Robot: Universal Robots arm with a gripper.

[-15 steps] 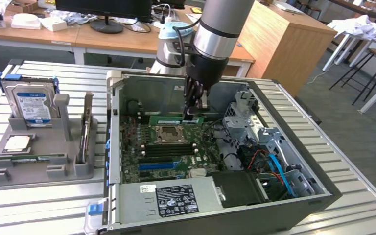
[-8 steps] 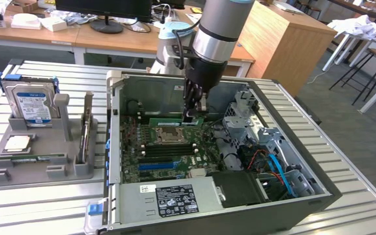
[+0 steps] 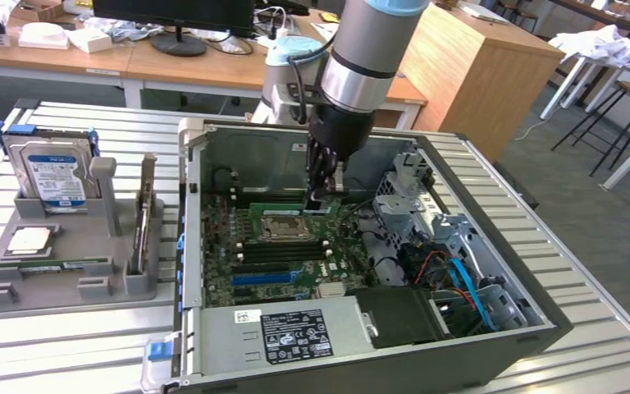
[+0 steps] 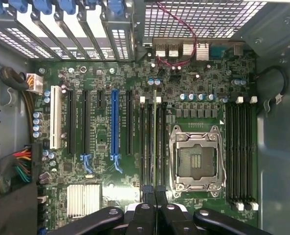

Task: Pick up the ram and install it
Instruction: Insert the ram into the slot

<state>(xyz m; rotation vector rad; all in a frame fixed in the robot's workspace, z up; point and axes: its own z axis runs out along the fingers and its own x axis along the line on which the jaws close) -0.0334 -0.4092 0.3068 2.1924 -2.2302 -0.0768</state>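
One thin green ram with a pale edge, clamped in the gripper, hangs above black memory slots at six o'clock of the processor socket; cables crowd four o'clock.

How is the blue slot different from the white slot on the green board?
The blue slot is longer than the white slot. The blue slot has black slots on both sides; the white slot is last in the row, nearest the coloured wires. Both are empty and lie parallel on the green board.
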